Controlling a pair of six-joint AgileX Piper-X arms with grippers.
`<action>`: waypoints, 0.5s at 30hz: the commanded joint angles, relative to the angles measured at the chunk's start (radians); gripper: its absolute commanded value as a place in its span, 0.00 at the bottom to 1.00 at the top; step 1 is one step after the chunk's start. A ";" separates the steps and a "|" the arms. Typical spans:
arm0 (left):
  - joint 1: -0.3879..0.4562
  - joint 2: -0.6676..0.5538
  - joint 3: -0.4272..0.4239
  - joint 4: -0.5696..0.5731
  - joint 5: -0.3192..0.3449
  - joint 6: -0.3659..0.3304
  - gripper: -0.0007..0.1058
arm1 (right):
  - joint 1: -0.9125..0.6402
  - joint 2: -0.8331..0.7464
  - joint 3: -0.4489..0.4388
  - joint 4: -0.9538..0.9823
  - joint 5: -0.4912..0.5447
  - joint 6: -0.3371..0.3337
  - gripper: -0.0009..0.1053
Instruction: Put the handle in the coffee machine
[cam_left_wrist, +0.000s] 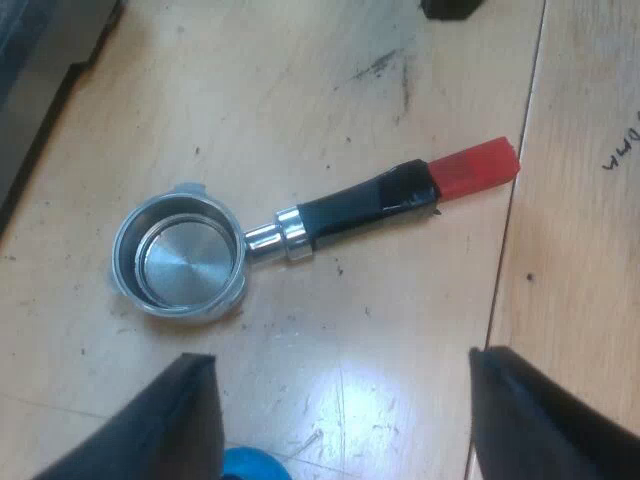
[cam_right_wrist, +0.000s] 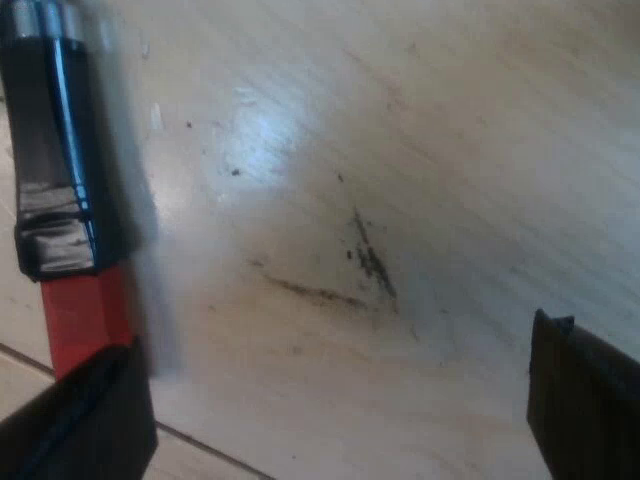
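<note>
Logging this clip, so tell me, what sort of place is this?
Probably a coffee-making workbench: a metal holder with a dark, red-ended handle lies loose on a scuffed pale wooden top, my left claw open near it.

readable text: none | only mark: dark pen scribble (cam_left_wrist: 622, 150) on the wooden table (cam_left_wrist: 580, 290) | letters cannot be told

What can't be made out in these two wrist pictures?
Left wrist view: blue thing beside the left gripper, cut by the frame edge.
Dark thing past the holder's red end, likewise cut.
Right wrist view: the holder's basket lies beyond the edge; the right gripper hides the red end's tip.
</note>
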 joint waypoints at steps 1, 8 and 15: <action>-0.002 0.000 0.020 -0.010 -0.001 0.004 0.65 | 0.023 0.037 -0.003 -0.007 0.015 0.025 0.74; -0.002 0.000 0.075 -0.013 -0.001 0.004 0.74 | 0.036 0.127 -0.003 -0.044 0.018 0.050 0.49; -0.002 0.000 0.116 -0.034 -0.002 0.004 0.74 | 0.036 0.235 -0.003 -0.081 0.001 0.047 0.40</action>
